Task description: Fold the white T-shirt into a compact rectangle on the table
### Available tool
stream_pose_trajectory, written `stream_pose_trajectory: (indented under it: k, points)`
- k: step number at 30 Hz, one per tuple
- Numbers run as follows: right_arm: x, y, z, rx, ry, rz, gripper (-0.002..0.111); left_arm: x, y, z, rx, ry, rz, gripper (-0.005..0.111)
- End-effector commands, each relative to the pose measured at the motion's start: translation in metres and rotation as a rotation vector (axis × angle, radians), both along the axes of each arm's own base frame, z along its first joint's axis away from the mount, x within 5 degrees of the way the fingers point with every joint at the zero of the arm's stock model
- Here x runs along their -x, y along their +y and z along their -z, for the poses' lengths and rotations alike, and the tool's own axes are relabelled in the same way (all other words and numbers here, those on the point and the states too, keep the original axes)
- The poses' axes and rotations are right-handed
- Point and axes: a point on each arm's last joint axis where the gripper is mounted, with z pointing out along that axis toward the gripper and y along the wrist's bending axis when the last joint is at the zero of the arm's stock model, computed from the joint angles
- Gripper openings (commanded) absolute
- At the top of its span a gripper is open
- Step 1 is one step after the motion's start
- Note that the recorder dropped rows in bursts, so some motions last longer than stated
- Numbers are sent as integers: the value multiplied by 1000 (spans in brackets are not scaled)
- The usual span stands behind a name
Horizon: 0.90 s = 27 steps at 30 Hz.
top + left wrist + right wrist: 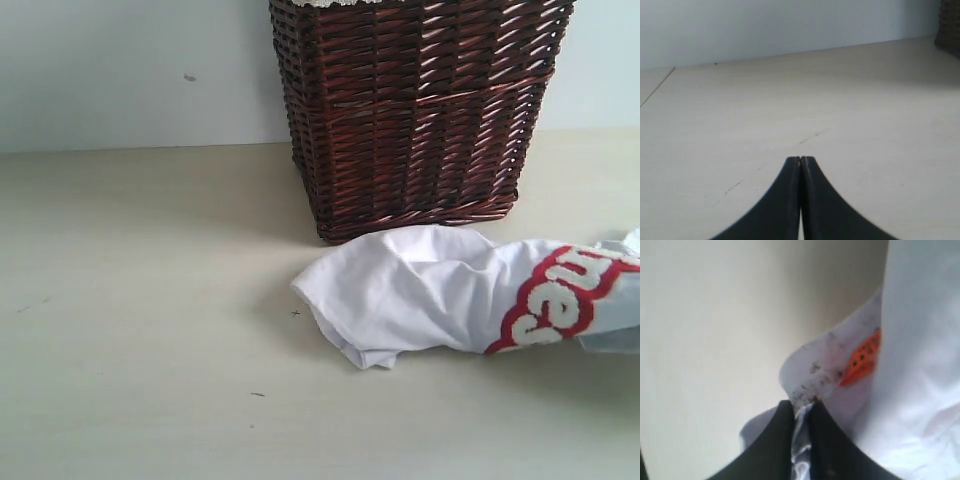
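Cotton, crumpled: the white T-shirt (420, 285) lies at four o'clock on the matte beige table (140, 300), its edge, seemingly near the orange tag (862, 360), pinched tight by the right gripper (801, 410). The left gripper (800, 160) holds its tapered tips together, empty. Woven wicker basket (410, 110) beyond, one o'clock.

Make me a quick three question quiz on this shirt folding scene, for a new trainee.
1. True or false: the crumpled white cotton T-shirt with red-outlined lettering lies inside the dark brown wicker basket.
2. Which gripper pinches the shirt's cloth: A, the left gripper, or B, the right gripper?
3. Fill in: the small neck tag near the pinched cloth is coloured ____.
Key: 1 false, it lies on the pale beige table, outside the basket; 2 B; 3 orange.
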Motion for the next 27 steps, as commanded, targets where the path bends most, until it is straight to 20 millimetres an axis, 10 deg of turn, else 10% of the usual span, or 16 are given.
stream_pose_trajectory:
  k: [1,7,15,23,27]
  points:
    - [3,-27,-10,239,48,-147,0,0,0,-1,1,-11,4,0]
    - [-14,-61,-4,380,-162,-132,3,0,0,-1,1,-11,4,0]
    - [-24,-58,11,246,-252,62,63,0,0,-1,1,-11,4,0]
    - [1,-16,-30,-105,-220,176,51,0,0,-1,1,-11,4,0]
    - [19,-8,-20,-153,-77,132,49,0,0,-1,1,-11,4,0]
